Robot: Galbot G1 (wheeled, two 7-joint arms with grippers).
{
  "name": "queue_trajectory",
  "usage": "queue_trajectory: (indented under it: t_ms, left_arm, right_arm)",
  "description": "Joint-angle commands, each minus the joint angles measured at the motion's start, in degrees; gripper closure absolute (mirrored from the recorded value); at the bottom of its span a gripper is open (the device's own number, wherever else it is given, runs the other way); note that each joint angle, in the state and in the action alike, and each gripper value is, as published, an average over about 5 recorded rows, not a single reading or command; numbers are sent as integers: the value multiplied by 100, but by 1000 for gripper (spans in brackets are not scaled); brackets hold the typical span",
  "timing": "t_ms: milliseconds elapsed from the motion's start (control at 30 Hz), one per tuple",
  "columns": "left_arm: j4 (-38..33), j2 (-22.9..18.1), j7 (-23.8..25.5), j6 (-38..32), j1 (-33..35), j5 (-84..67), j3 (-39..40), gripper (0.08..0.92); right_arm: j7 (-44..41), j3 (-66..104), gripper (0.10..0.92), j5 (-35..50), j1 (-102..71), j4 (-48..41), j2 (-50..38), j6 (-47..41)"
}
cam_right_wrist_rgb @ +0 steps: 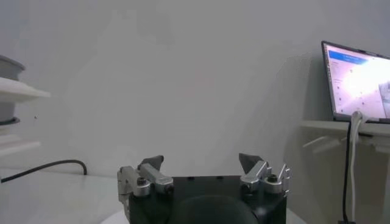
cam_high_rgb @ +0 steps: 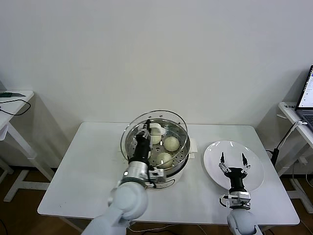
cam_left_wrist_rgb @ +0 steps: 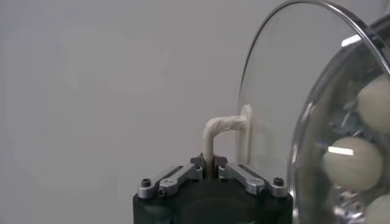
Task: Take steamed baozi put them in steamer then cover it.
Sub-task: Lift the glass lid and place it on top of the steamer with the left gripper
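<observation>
White table against a plain wall. Left gripper pinches the cover handle above the steamer, baozi beneath. Right gripper gapes empty over the plate; laptop beyond.

A plain white wall is filling the space behind the white table. Side desks are standing at both edges; the right-hand desk is carrying an open laptop, its screen glowing, cables hanging down.

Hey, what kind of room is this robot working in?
Probably a lab or office test area, not a kitchen: bare white wall, plain white table, and an open laptop on a side desk.
</observation>
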Motion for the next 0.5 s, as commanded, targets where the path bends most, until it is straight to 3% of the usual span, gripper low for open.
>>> queue_trajectory:
  t_ms: [33, 500]
  left_arm:
    - [748, -607, 407, 360, -369, 992, 522, 812]
    - [1033, -828, 447, 220, -217, 1604, 337, 812]
  right_arm:
    - [0, 5, 203, -12, 10, 0, 17, -15]
    - [-21, -5, 203, -27, 44, -52, 56, -9]
